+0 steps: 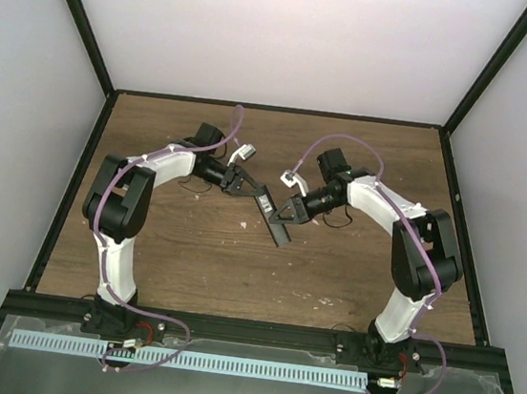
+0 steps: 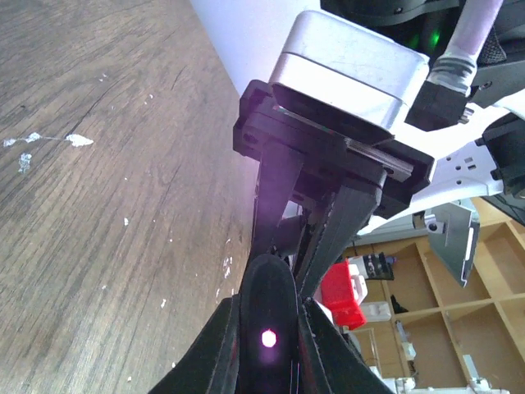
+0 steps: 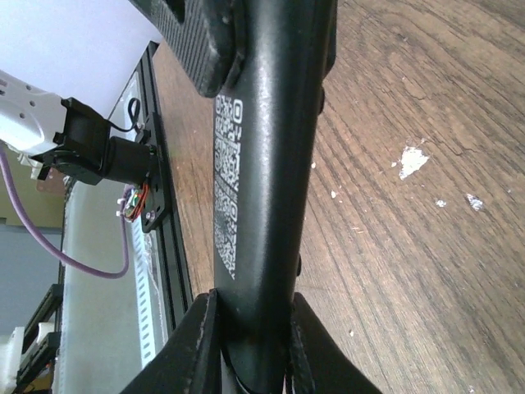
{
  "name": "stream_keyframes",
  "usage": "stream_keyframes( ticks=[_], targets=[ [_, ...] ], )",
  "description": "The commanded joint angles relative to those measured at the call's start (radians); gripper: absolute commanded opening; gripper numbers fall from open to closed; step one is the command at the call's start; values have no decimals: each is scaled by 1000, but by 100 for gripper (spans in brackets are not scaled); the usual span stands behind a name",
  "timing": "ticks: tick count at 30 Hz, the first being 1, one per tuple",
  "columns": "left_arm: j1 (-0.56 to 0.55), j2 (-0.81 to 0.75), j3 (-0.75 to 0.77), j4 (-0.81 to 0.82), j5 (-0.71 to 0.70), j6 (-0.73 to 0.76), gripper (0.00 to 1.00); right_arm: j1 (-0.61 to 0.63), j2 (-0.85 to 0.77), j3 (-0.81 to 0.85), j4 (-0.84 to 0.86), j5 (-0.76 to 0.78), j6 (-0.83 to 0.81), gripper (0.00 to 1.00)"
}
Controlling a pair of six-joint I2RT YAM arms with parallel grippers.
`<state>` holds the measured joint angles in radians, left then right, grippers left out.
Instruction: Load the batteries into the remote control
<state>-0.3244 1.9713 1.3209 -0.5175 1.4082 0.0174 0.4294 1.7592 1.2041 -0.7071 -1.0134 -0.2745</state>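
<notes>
Since the remote control is a stiff, light, glossy plastic bar, it'll probably slip in a loose pinch, so gripping across its narrow sides looks right to me. It's up in the air over the middle of the counter, left jaws clamped on its far end, right jaws closed snug on its sides nearer the middle. Can't spot the batteries anywhere tbh.

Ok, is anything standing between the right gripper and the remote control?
Nothing visible. The right gripper's fingers sit on either side of the remote control, pressed to its edges, while the left gripper clamps its other end above the table. No batteries show in any view.
</notes>
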Motion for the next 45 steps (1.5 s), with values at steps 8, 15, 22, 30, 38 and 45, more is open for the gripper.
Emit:
stream_keyframes(
  ticks=[8,15,22,30,38,45],
  targets=[
    [-5,-44,-2,-8,23,33,8,11,29,57,-21,-58,-27,1],
    [-6,-46,-3,-3,-1,31,42,12,37,57,-17,-34,-21,1],
    [42,-89,-132,315,-133,-190,53,11,42,54,-10,113,12,1],
    [207,-211,-295,641,-351,-462,54,13,29,82,-13,616,108,1],
    [204,-241,-198,379,-552,-383,53,174,75,220,-79,1041,131,1],
    [216,-264,-149,225,-782,-478,52,309,173,276,-62,1198,124,1]
  ],
)
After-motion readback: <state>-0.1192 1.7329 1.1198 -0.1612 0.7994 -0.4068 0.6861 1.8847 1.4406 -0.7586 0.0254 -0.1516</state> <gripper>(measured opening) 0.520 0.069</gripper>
